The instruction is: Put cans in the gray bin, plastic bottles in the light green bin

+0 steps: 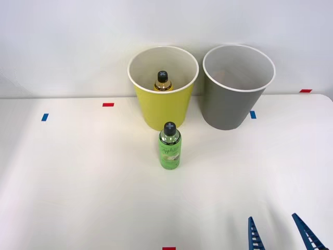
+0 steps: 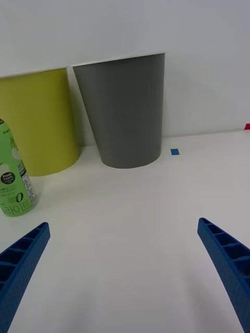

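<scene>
A bright green plastic bottle (image 1: 169, 146) with a black cap stands upright on the white table, just in front of the light green bin (image 1: 162, 107). An amber-yellow bottle (image 1: 163, 82) with a black cap stands inside that bin. To its right stands the gray bin (image 1: 234, 104); what it holds is hidden. No cans are in sight. My right gripper (image 1: 281, 233) is open at the near right edge of the table, well clear of the green bottle. In the wrist view the open gripper (image 2: 122, 270) faces the gray bin (image 2: 127, 112), with the green bottle (image 2: 13, 177) and light green bin (image 2: 39, 122) beside it.
Small red (image 1: 107, 104) and blue (image 1: 45, 117) tape marks dot the white table (image 1: 78, 182), with another blue mark (image 1: 253, 114) by the gray bin. A white wall stands directly behind both bins. Bare tabletop stretches between my gripper and the bottle.
</scene>
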Robot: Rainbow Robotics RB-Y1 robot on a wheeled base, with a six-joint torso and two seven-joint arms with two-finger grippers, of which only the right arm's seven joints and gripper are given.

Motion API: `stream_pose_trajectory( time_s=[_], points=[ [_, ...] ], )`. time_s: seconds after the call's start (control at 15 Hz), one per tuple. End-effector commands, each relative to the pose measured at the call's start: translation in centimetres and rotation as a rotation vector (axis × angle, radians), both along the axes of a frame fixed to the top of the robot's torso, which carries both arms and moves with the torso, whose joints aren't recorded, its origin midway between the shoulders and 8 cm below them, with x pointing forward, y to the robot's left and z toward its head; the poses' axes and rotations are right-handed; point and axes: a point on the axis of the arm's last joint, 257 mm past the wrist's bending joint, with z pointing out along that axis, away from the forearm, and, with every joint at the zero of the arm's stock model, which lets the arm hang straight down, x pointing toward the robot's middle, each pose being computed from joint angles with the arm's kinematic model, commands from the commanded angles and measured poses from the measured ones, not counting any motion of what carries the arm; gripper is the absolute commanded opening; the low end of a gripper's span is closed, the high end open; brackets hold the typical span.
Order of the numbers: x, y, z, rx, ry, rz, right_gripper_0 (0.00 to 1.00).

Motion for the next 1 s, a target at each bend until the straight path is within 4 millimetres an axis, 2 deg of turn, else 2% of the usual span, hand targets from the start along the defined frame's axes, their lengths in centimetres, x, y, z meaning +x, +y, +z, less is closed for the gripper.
stream_pose_trajectory(
  time_s=[0.07, 0.13, 0.2, 0.27, 0.4, 0.67, 1.0],
  points=[
    [0.0, 0.0, 0.0, 0.0, 0.0, 0.0, 0.98],
    [0.0, 0.0, 0.0, 0.0, 0.0, 0.0, 0.99],
    [-0.2, -0.4, -1.6, -0.001, 0.038, -0.009, 0.99],
    [-0.2, -0.4, -1.8, 0.001, 0.041, -0.003, 0.99],
    [0.1, -0.2, -0.4, -0.004, -0.005, 0.038, 0.99],
    [1.0, 3.4, 1.5, -0.118, -0.093, 0.196, 1.0],
    [1.0, 6.2, 2.3, -0.204, -0.157, 0.244, 1.0]
  ],
)
